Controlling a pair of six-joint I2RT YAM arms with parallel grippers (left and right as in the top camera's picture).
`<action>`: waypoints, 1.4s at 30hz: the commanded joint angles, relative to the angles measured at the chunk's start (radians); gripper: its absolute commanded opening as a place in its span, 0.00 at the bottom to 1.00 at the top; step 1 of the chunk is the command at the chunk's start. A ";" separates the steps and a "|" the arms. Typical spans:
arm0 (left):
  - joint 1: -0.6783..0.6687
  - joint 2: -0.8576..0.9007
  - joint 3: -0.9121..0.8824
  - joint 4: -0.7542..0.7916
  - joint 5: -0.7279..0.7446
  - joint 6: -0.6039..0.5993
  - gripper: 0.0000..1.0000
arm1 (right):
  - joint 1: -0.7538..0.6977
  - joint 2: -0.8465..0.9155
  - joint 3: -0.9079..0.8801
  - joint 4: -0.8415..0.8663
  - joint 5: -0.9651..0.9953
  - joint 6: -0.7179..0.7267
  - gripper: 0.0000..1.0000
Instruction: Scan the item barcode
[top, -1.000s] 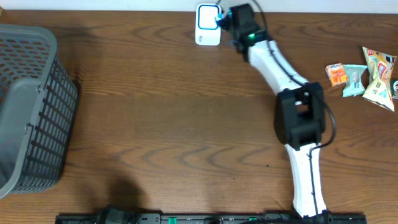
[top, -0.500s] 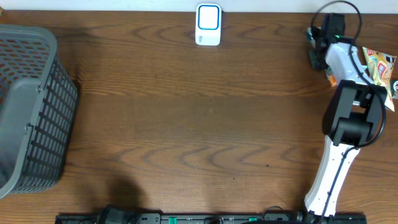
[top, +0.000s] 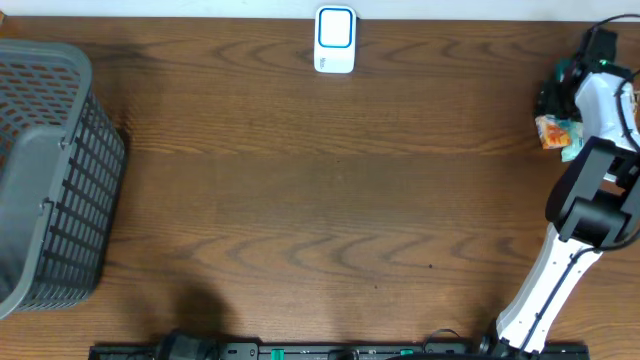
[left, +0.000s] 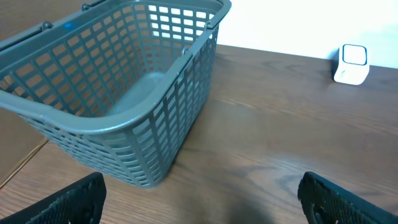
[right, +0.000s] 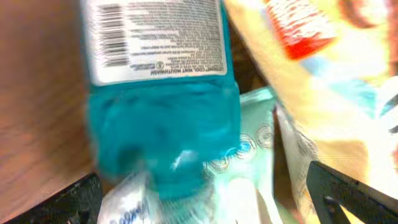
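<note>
Fingers on your right gripper (top: 553, 97) are spread wide, holding nothing, and that arm stretches to the table's (top: 300, 200) far right edge, over the snacks (top: 553, 131). Your left gripper (left: 202, 202) is spread wide too. The blue bottle (right: 165, 124) lies just ahead of the right fingers, barcode label (right: 155, 40) showing, well apart from the white scanner (top: 335, 40).

Overhead: we look straight down on the whole table (top: 300, 200) from well above. Left wrist: we look low and slantwise across the table at the basket (left: 124, 93), near, and the scanner (left: 352, 63), far off; overhead shares both. Right wrist: very near a blue bottle (right: 161, 124) and packets (right: 298, 93), blurred.
</note>
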 joint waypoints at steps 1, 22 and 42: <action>0.000 0.005 0.002 -0.078 -0.006 0.017 0.98 | 0.032 -0.215 0.075 -0.009 -0.078 0.099 0.99; 0.000 0.005 0.002 -0.078 -0.006 0.017 0.98 | 0.343 -1.137 0.073 0.014 -0.370 0.144 0.99; 0.000 0.005 0.002 -0.078 -0.006 0.017 0.98 | 0.341 -2.041 -0.569 0.233 -0.218 0.125 0.99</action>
